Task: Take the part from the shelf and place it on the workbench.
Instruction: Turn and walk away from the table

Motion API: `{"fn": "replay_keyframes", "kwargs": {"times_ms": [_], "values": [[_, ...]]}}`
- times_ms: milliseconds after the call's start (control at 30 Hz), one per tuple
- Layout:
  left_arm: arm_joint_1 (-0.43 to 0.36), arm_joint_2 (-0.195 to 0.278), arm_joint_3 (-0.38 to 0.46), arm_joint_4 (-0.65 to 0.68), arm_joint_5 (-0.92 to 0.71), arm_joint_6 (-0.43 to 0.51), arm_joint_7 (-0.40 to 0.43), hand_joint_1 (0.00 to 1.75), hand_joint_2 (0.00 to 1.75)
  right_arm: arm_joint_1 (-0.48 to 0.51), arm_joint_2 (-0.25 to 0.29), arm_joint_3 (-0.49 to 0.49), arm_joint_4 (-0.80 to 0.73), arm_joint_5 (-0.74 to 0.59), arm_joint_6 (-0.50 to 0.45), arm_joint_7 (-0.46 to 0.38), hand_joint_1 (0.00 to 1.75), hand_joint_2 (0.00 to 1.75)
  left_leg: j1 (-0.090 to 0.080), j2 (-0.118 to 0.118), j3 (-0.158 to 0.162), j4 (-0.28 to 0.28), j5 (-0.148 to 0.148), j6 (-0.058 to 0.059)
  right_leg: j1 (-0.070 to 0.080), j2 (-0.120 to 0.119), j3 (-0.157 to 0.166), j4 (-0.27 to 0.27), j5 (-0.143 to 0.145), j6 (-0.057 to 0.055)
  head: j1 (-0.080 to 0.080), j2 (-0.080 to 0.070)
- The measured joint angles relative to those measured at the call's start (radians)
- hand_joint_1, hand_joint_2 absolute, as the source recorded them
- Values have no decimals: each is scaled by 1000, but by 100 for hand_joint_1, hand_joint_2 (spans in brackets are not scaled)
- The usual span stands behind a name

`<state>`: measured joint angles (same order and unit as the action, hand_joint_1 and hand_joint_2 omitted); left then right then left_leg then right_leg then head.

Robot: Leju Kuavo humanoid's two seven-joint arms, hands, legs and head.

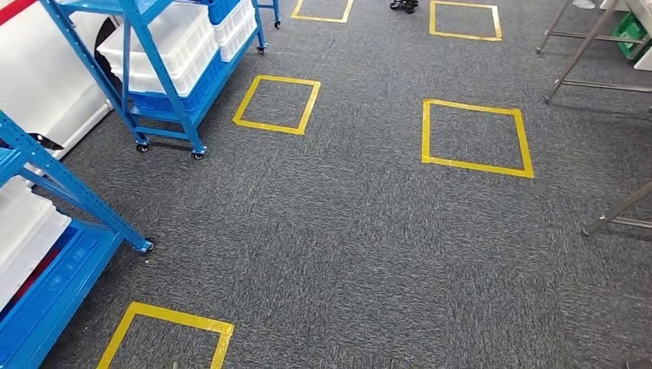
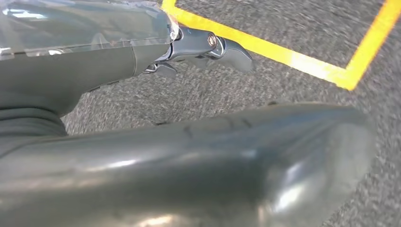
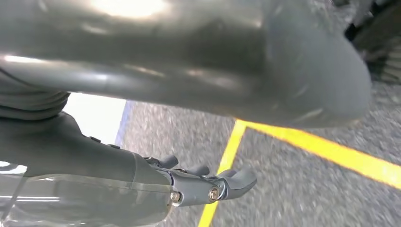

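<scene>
Left hand: hanging over carpet, fingers loosely extended, holding nothing.
Right hand: hanging likewise, holding nothing.
Part: cannot tell; probably lying in a white bin on a blue shelf.
Risk: walking past the shelf legs, clipping a caster.

A wheeled shelf stands on the floor at the far left, with stacked bins on its levels. A second shelf stands at the near left, a bin resting in it. Taped squares lie on the floor: one just right of the far shelf, another further right, one near, beside the second shelf. Metal frame legs rise at the far right.
</scene>
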<state>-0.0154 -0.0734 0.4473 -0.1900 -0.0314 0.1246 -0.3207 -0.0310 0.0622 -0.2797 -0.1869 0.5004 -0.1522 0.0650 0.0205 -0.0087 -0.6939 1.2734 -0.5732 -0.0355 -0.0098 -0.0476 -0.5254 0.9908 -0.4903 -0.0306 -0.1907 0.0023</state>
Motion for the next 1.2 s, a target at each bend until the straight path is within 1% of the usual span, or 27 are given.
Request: {"fn": "replay_keyframes", "kwargs": {"times_ms": [33,100,133,167,233,267,333,400,433,467,500,533,567,600,633,700,767,800,833,900,933,967,1000,1033,1100,1167,1200], "values": [[1,1,1,0,1,-8,-3,0,0,0,-3,-4,0,-1,-2,-2,0,0,4,8,28,-51,31,-4,-1,-10,2,2,-3,4,0,0],[0,3,2,0,3,-24,-10,0,0,0,-9,-12,0,-5,-4,-2,0,0,9,43,101,-189,89,-8,0,-29,6,11,-14,18,0,0],[-1,3,3,0,3,-29,-12,0,0,0,-12,-16,0,-6,-5,-2,0,0,9,54,124,-232,102,-2,2,-37,8,16,-19,25,0,0],[-2,3,5,0,6,-32,-14,0,0,0,-14,-21,0,-9,-6,-2,0,0,6,59,133,-252,105,6,3,-43,10,19,-23,32,0,0],[0,3,12,0,12,-34,-13,0,0,-4,-17,-29,0,-12,-6,-3,0,0,0,42,131,-253,106,26,1,-55,14,17,-25,44,1,0],[2,3,15,0,15,-34,-10,0,0,-7,-17,-32,0,-14,-6,-4,0,0,-1,34,131,-257,107,33,-3,-51,17,19,-29,50,1,0],[2,4,19,0,15,-34,-5,0,0,-8,-16,-36,0,-15,-7,-6,0,0,-1,18,135,-264,113,46,-8,-15,-1,64,-65,58,1,0],[0,4,20,0,14,-33,-1,0,0,-5,-17,-43,0,-16,-8,-7,0,0,-4,0,133,-266,116,54,-9,28,-65,191,-129,57,1,0],[-1,4,21,0,14,-33,0,0,0,-3,-17,-46,0,-16,-8,-7,0,0,-7,-11,132,-266,117,56,-7,36,-102,258,-151,54,1,0],[-1,4,22,0,14,-33,1,0,0,-2,-17,-48,0,-16,-9,-7,0,0,-11,-23,132,-266,117,58,-4,40,-128,300,-156,49,1,0],[-1,4,22,0,14,-33,3,0,0,-1,-17,-50,0,-16,-9,-7,0,0,-14,-36,134,-266,116,59,0,44,-137,304,-138,42,1,0],[0,4,23,0,14,-32,4,0,0,0,-17,-51,0,-16,-9,-8,0,0,-17,-49,136,-266,116,60,6,50,-127,267,-102,33,1,0],[0,4,23,0,14,-31,4,0,0,0,-17,-53,0,-15,-9,-8,0,0,-18,-62,139,-266,116,60,13,65,-103,201,-55,21,1,0],[-1,3,23,1,14,-31,4,0,0,1,-19,-54,0,-14,-8,-9,0,0,-19,-74,140,-266,115,60,21,90,-76,131,-17,8,1,0],[-3,2,23,1,14,-30,4,0,0,1,-21,-55,0,-13,-6,-9,0,0,-19,-85,139,-266,115,59,26,110,-55,73,10,-1,1,0],[-4,0,23,1,14,-28,5,0,0,-1,-26,-55,0,-10,-3,-9,0,0,-18,-104,135,-267,116,54,32,126,-38,25,22,-12,1,0],[-1,1,23,1,14,-26,5,0,0,-6,-26,-55,0,-8,-1,-8,0,0,-18,-116,133,-270,117,46,28,102,-30,8,28,-14,1,0],[1,2,23,1,14,-25,5,0,0,-6,-26,-55,0,-8,0,-7,0,0,-20,-104,131,-262,110,42,25,91,-22,-5,32,-15,1,0],[0,3,23,1,13,-25,5,0,0,-5,-25,-55,0,-7,1,-7,0,0,-22,-82,119,-235,92,38,21,77,-14,-19,37,-17,0,0],[-3,5,23,1,13,-25,5,0,0,-1,-25,-55,0,-6,1,-6,0,0,-22,-28,69,-128,30,29,19,49,-7,-30,38,-18,0,0],[-4,5,23,1,13,-25,5,0,0,1,-25,-55,0,-6,1,-6,0,0,-18,-15,39,-65,2,23,19,34,-7,-28,35,-18,0,0],[-4,5,24,1,13,-24,5,0,0,2,-24,-55,0,-6,2,-5,0,0,-13,-8,19,-23,-11,18,18,20,-7,-25,32,-16,0,0],[-3,5,24,1,14,-23,5,0,0,2,-24,-55,1,-5,4,-4,0,0,-8,-4,15,-15,-4,11,16,7,-7,-21,28,-13,0,0],[-2,5,24,1,14,-22,4,0,0,2,-24,-55,1,-3,5,-4,0,0,-3,2,31,-44,20,5,12,-5,-7,-16,23,-9,0,0],[-2,5,25,1,15,-16,2,0,0,1,-25,-55,0,2,9,0,0,0,3,26,97,-169,79,-5,6,-25,-7,0,10,4,0,0],[-4,4,25,1,15,-9,-1,0,0,0,-26,-55,0,7,12,4,0,0,3,43,138,-248,103,4,7,-40,-8,17,-2,19,0,0],[-4,4,26,1,15,-5,-2,0,0,-2,-27,-55,0,11,14,4,0,0,-1,42,139,-255,100,14,8,-45,-7,20,-5,26,0,0]]}}
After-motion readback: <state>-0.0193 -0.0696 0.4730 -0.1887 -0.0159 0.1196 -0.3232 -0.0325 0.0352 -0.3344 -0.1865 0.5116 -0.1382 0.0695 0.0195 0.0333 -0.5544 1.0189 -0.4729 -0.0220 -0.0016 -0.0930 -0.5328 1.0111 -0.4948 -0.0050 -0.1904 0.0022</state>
